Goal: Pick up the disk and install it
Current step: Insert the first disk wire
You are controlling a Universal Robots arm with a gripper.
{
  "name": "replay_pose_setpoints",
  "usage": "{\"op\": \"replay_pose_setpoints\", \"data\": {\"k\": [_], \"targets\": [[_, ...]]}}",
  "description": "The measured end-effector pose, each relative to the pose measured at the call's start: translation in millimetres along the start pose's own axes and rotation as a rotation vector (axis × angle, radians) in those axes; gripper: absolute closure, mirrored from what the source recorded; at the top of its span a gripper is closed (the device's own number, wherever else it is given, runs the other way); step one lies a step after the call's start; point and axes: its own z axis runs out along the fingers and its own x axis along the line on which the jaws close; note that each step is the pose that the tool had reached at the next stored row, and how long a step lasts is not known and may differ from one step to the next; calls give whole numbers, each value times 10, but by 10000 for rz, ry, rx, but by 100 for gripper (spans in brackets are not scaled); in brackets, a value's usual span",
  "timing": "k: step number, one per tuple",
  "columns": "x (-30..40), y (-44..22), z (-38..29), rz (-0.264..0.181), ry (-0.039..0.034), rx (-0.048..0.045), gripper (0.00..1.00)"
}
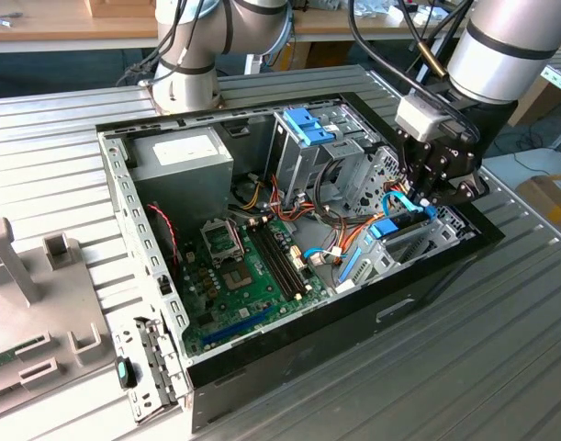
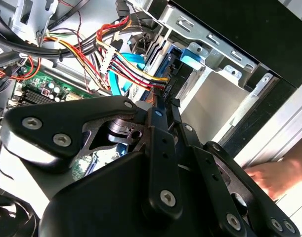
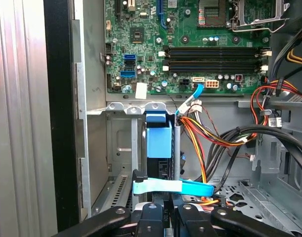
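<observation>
The disk (image 1: 387, 227) stands on edge in the drive bay at the exterior view's right end of the open computer case (image 1: 262, 342), its light-blue rail showing. In the first wrist view the disk (image 3: 158, 140) appears edge-on, with a blue tab on top and a black body below. My gripper (image 1: 425, 200) sits directly on top of it, fingers close together and shut on its edge. The gripper (image 2: 164, 106) meets the disk (image 2: 190, 53) by the grey bay wall. A light-blue flat cable (image 3: 170, 186) crosses just in front of the gripper (image 3: 159, 200).
Bundled red, yellow and black wires (image 3: 205, 133) hang beside the bay. The green motherboard (image 1: 243, 266), a grey power-supply box (image 1: 184, 152) and a blue-tabbed drive cage (image 1: 308, 129) fill the case. A person's hand (image 2: 274, 174) shows beyond the case. A grey fixture (image 1: 23, 276) stands at the exterior view's left.
</observation>
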Motion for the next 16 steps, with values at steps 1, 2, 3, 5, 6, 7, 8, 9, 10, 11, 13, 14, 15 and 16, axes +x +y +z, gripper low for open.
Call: {"op": "replay_pose_setpoints", "data": {"k": [1, 2, 3, 5, 6, 7, 8, 9, 10, 11, 13, 14, 15, 16], "targets": [[0, 0, 0, 0, 0, 0, 82], [0, 0, 0, 0, 0, 0, 82], [1, 0, 0, 0, 0, 0, 83], [1, 0, 0, 1, 0, 0, 84], [2, 0, 0, 0, 0, 0, 84], [2, 0, 1, 0, 11, 0, 84], [2, 0, 1, -6, 65, 0, 84], [2, -1, 1, -10, 108, 1, 84], [2, -1, 1, -12, 122, 1, 84], [1, 0, 2, -11, 124, 1, 84], [-11, 1, 9, 81, 133, -2, 84], [-19, -3, 12, 158, 145, -6, 84], [-22, -10, 17, 186, 161, -6, 84], [-28, -10, 17, 189, 171, -7, 84]]}}
